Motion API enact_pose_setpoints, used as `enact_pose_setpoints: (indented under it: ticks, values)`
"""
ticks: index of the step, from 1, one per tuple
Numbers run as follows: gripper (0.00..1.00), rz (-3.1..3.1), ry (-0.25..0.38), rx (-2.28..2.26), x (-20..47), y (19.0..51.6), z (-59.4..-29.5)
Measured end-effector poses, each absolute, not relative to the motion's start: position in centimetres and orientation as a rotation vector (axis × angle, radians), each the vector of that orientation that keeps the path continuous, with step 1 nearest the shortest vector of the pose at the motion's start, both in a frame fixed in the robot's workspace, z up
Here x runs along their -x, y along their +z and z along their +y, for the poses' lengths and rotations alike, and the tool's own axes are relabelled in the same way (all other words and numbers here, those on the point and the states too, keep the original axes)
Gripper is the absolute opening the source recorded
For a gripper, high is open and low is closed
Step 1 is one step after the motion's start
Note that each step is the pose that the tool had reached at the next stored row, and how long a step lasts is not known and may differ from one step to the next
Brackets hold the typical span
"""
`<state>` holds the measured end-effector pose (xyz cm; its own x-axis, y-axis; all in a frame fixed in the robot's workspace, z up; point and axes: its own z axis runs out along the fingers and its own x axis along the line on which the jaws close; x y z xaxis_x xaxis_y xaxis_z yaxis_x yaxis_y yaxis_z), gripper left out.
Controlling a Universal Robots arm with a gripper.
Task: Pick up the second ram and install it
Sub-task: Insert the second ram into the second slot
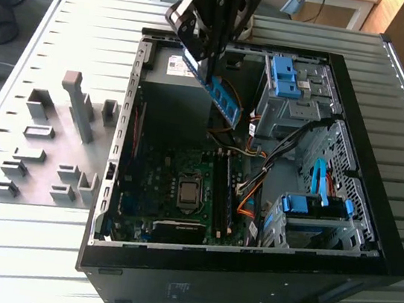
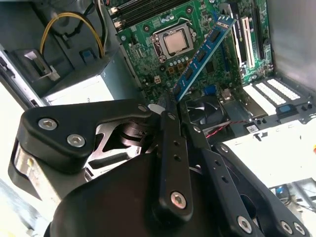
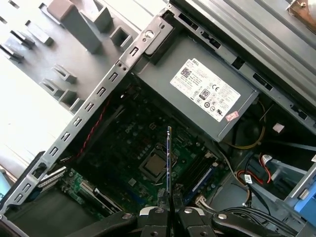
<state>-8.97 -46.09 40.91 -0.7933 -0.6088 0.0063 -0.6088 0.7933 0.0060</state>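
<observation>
The second ram is a thin blue stick with black chips, hanging tilted above the open computer case. My gripper is shut on its upper end. In the second wrist view the ram juts out from the gripper over the green motherboard, near the processor. The first wrist view shows the ram edge-on, clamped by the gripper. The long black memory slots lie below on the motherboard, well apart from the stick.
The black case wall rings the board. A grey power supply sits at the case's far end, blue drive cages and cables at the exterior view's right. Grey fixture blocks stand on the slatted table at its left.
</observation>
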Motion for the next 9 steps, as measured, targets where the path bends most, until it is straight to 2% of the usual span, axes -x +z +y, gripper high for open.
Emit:
enact_pose_setpoints:
  ticks: [9]
  values:
    - [0.14, -2.972, -0.006, -0.994, 8.97, 40.90, -46.09]
